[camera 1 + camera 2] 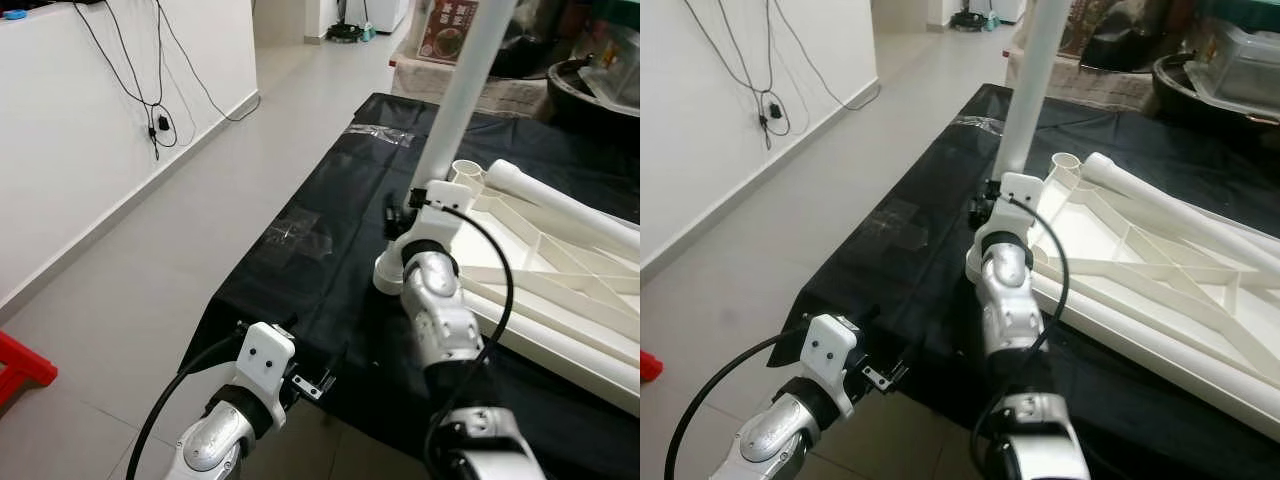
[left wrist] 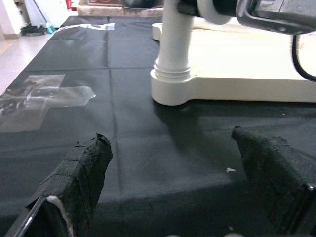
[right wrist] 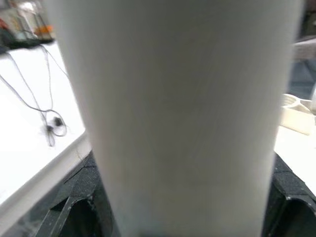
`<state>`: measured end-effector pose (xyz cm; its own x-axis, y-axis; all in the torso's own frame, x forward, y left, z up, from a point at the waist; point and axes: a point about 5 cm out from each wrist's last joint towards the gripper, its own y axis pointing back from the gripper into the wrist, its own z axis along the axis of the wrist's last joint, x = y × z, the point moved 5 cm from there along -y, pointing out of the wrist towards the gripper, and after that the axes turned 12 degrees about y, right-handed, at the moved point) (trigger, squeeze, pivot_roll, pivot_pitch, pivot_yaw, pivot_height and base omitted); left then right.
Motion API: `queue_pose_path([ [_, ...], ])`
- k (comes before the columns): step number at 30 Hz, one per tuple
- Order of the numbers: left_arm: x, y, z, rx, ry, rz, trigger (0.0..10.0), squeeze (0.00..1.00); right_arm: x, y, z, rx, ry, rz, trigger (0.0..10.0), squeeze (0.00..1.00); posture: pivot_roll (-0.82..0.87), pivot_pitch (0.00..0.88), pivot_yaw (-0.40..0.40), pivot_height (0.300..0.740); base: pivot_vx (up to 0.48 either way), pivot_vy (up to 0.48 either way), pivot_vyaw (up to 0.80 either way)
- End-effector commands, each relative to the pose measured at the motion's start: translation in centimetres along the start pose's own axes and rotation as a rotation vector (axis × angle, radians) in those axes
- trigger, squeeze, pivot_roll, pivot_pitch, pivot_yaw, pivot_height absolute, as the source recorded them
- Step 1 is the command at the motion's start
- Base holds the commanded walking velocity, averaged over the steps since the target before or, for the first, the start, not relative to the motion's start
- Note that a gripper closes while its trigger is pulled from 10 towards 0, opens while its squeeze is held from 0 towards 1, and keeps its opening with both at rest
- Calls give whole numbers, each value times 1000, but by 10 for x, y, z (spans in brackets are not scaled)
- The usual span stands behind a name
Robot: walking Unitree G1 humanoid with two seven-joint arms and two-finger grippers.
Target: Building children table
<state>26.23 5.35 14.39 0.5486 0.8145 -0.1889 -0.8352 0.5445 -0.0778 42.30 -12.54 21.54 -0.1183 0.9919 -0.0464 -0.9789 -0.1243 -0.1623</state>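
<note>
Right gripper (image 3: 185, 217) fingers clamped on upright white leg (image 1: 462, 95), seated in near-left corner socket of upside-down white tabletop (image 1: 560, 300). Tabletop lies on black-covered surface (image 1: 320, 250). Left gripper (image 2: 177, 192) fingers wide, empty, low over surface's near edge, left of socket.

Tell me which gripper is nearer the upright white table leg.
Right. The right gripper is closed around the upright table leg; the left gripper hovers open over the black cloth, apart from it.

Silver arms (image 1: 440, 310), black cables (image 1: 497, 262), white wrists (image 1: 266, 358)
</note>
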Motion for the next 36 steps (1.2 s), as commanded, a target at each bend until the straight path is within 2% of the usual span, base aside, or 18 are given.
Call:
queue_pose_path([
  [1,-1,1,-5,16,5,-4,10000,0,21,-1,3,-11,-54,260,10000,0,106,109,-45,740,0,0,0],
  [2,-1,1,-5,16,5,-4,10000,0,21,-1,3,-11,-54,260,10000,0,106,109,-45,740,0,0,0],
  [3,-1,0,-5,17,5,-7,10000,0,29,2,6,-17,-62,397,10000,0,106,109,-47,740,0,0,0],
  [5,-1,0,-5,17,5,-7,10000,0,29,2,6,-17,-62,397,10000,0,106,109,-47,740,0,0,0],
  [6,-1,0,-6,17,5,-8,10000,0,36,7,7,-11,-71,525,10000,0,106,111,-48,740,0,0,0],
  [7,-1,0,-6,17,5,-8,10000,0,36,7,7,-11,-71,525,10000,0,106,111,-48,740,0,0,0],
  [9,-2,0,-6,17,6,-12,10000,0,57,23,4,7,-21,840,10000,0,116,112,-51,740,0,0,0],
  [10,-2,0,-6,17,6,-12,10000,0,57,23,4,7,-21,840,10000,0,116,112,-51,740,0,0,0],
  [12,-3,0,-5,16,6,-12,10000,0,73,35,2,18,-15,1040,10000,0,124,115,-53,740,0,0,0],
  [13,-3,0,-5,16,6,-12,10000,0,73,35,2,18,-15,1040,10000,0,124,115,-53,740,0,0,0],
  [16,-3,1,-5,15,8,-11,10000,0,93,46,-4,41,-32,1207,10000,0,129,119,-53,740,0,0,0],
  [19,-4,1,-5,15,9,-13,10000,0,100,51,-13,62,-11,1255,10000,0,130,119,-55,740,0,0,0],
  [20,-4,1,-5,15,9,-13,10000,0,100,51,-13,62,-11,1255,10000,0,130,119,-55,740,0,0,0],
  [21,-4,1,-5,16,11,-14,10000,0,106,57,-25,96,-3,1282,0,0,130,121,-55,740,0,0,0],
  [28,-5,2,-5,16,14,-15,10000,0,103,51,-33,94,8,1192,0,0,131,124,-53,740,0,0,0],
  [33,-5,2,-5,19,15,-19,10000,0,82,24,-27,38,21,914,0,0,124,116,-53,740,0,0,0],
  [34,-5,2,-5,19,15,-19,10000,0,82,24,-27,38,21,914,0,0,124,116,-53,740,0,0,0],
  [36,-5,1,-6,19,14,-19,10000,0,68,12,-29,48,59,742,0,0,124,116,-53,740,0,0,0],
])
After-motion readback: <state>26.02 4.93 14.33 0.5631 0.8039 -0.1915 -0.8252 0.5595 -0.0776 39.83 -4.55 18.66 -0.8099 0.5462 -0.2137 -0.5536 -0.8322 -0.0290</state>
